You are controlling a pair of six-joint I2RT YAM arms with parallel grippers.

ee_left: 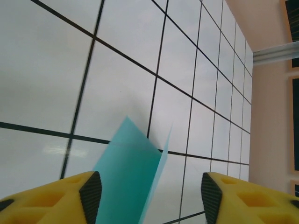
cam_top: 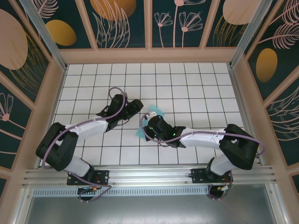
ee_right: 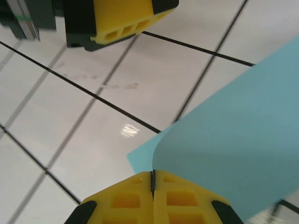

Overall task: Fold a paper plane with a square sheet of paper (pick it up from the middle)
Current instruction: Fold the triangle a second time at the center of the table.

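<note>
Bright, even light is falling on the bench [cam_top: 187,84]. In the left wrist view glare is shining at 8 o'clock and the square sheet of paper [ee_left: 126,177] is looking blurred.

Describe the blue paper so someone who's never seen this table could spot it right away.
On the white tiled table, look near the middle, a little toward the near edge. The square sheet of paper is there, pinched in the shut right gripper and curling up off the tiles. It is the only turquoise-blue thing on the white grid.
</note>
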